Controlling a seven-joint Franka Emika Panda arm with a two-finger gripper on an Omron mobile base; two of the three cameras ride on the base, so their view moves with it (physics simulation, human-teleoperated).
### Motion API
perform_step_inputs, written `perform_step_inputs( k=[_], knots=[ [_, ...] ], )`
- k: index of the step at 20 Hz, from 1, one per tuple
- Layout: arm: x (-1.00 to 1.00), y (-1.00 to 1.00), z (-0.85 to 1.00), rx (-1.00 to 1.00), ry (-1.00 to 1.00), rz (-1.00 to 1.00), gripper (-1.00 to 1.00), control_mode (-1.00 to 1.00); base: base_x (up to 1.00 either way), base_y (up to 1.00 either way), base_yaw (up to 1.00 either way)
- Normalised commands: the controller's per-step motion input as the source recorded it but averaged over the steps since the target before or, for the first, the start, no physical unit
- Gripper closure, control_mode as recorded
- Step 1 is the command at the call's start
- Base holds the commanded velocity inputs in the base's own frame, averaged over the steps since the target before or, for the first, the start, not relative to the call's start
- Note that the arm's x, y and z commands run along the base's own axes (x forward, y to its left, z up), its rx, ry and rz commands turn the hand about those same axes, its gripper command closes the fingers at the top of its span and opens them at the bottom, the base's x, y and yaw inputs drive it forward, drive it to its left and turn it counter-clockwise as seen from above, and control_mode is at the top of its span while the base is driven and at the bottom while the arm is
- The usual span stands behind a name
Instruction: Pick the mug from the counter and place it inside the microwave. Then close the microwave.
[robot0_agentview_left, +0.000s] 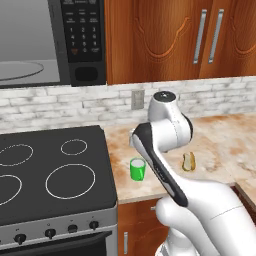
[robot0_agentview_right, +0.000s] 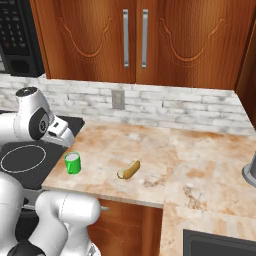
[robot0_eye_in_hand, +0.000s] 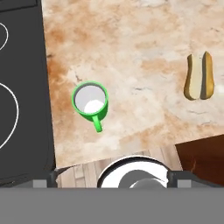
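A green mug (robot0_eye_in_hand: 90, 101) stands upright on the desk (robot0_eye_in_hand: 144, 52), seen from straight above through the camera on the hand (robot0_eye_in_hand: 111, 177), whose jaws stand wide with nothing between them. In that view the mug lies toward 11 o'clock from the hand, well apart from it, its open mouth facing the camera and its small handle (robot0_eye_in_hand: 98, 125) pointing toward 6 o'clock, back toward the fingertips. The mug's long axis is vertical, so the hand looks straight down into it, and the coming move likely turns on shifting toward 11 o'clock until the jaws bracket the rim or wall before descending. The black stove (robot0_eye_in_hand: 22, 87) runs just beside the mug at its 9 o'clock, leaving little room on that side. A split brown-and-yellow bun (robot0_eye_in_hand: 199, 76) lies on the desk toward 2 o'clock, well clear of the mug. From the left base view the mug (robot0_agentview_left: 137, 169) sits near the front edge of the desk (robot0_agentview_left: 220, 145), just right of the stove (robot0_agentview_left: 50, 170), with the arm's elbow rising close beside it. The microwave (robot0_agentview_left: 82, 40) hangs open above the stove at about 11 o'clock from the mug, its grey interior showing. From the right base view the mug (robot0_agentview_right: 72, 163) stands at the desk's left front corner, with the bun (robot0_agentview_right: 129, 170) at its 3 o'clock. The pick has not yet begun.
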Motion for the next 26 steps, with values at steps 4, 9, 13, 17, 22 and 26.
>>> perform_step_inputs(
  k=[4, 9, 13, 17, 22, 26],
  knots=[
    [0.12, -0.26, -0.20, 0.12, 0.03, -0.13, -1.00, -1.00, 0.00, 0.00, 0.00],
    [0.17, -0.02, -0.25, 0.10, 0.05, -0.03, -1.00, -1.00, 0.00, 0.00, 0.00],
    [0.08, 0.08, -0.16, 0.02, 0.06, 0.04, -1.00, -1.00, 0.00, 0.00, 0.00],
    [0.00, 0.16, -0.05, 0.00, 0.01, 0.09, -1.00, -1.00, 0.00, 0.00, 0.00],
    [0.02, 0.13, -0.06, 0.00, 0.00, 0.09, -1.00, -1.00, 0.00, 0.00, 0.00],
    [0.18, 0.02, -0.09, 0.00, 0.00, 0.07, -1.00, -1.00, 0.00, 0.00, 0.00]
  ],
)
